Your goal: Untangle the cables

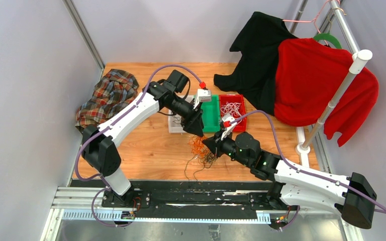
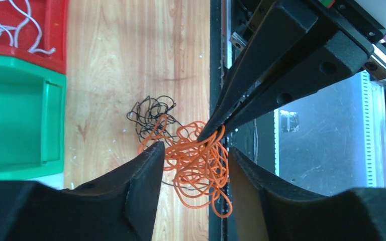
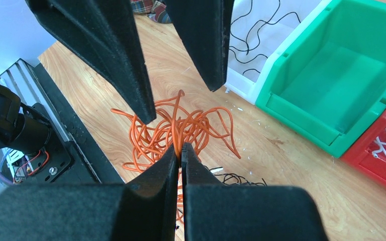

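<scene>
Your right hand (image 3: 180,148) pinched the orange cables (image 2: 193,175); your left hand (image 2: 193,149) stood apart over them, perhaps touching.

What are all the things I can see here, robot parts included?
orange cables: one tangle, orange, held above the wooden table
black cables: one loose tangle, black, against the orange one
white cables: several, white, in the red bin
white bin: one, white, black wires inside
green bin: one, green, middle, empty
red bin: one, red, beside green
plaid shirt: one, checked, far left
black garment: one, black, far right
red sweater: one, red, hanging right
left gripper: black, open over the orange tangle
right gripper: black, shut on an orange strand
</scene>
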